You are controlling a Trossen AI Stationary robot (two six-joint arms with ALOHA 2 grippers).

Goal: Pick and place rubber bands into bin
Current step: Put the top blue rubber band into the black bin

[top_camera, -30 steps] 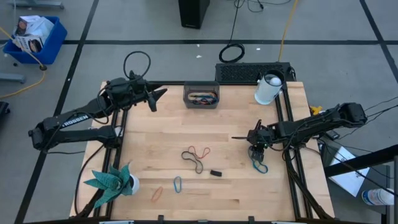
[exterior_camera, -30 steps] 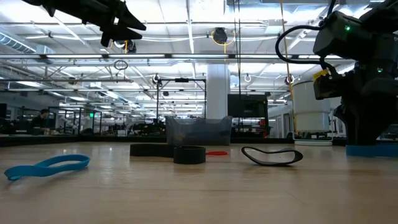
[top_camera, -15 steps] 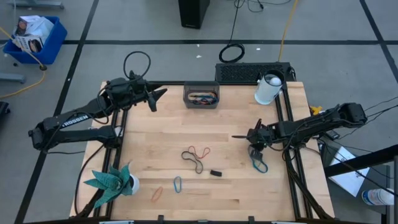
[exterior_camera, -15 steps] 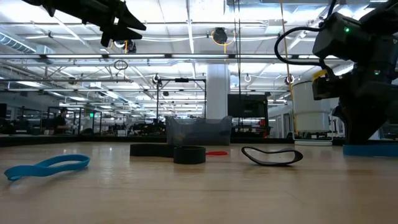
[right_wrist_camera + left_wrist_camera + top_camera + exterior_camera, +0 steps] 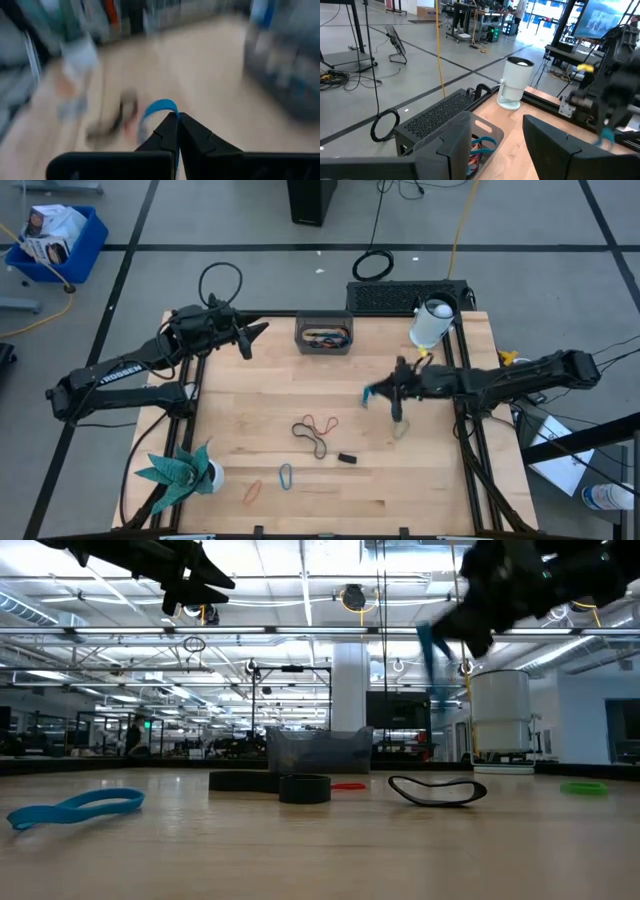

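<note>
At the desk's far left corner, the dark left arm reaches in from the left edge, bent at the elbow, and its left claw (image 5: pixel 255 332) hangs above the pale wooden desk (image 5: pixel 250 410), pointing toward the bin with its two fingers parted and nothing between them. Near the front left corner stands a small teal paper plant in a white pot (image 5: pixel 185 468). Just right of it lie an orange rubber band (image 5: pixel 252 491) and a small blue rubber band (image 5: pixel 286 475). Toward the middle, a red rubber band (image 5: pixel 321 423) touches a black rubber band (image 5: pixel 312 440), and a small black rubber band (image 5: pixel 347 458) lies just beside them. At the far edge, near the middle, sits the small dark grey translucent plastic bin (image 5: pixel 323 334), with several coloured bands already inside. Right of centre, the right arm stretches in low from the right edge, almost straight, and its right claw (image 5: pixel 385 393) is raised above the desk, pinched tight on a blue rubber band (image 5: pixel 159 107) that loops out past the fingertips. Below it on the desk lies a pale green rubber band (image 5: pixel 401 429). A white cylindrical device (image 5: pixel 431 322) stands at the far right corner.
</note>
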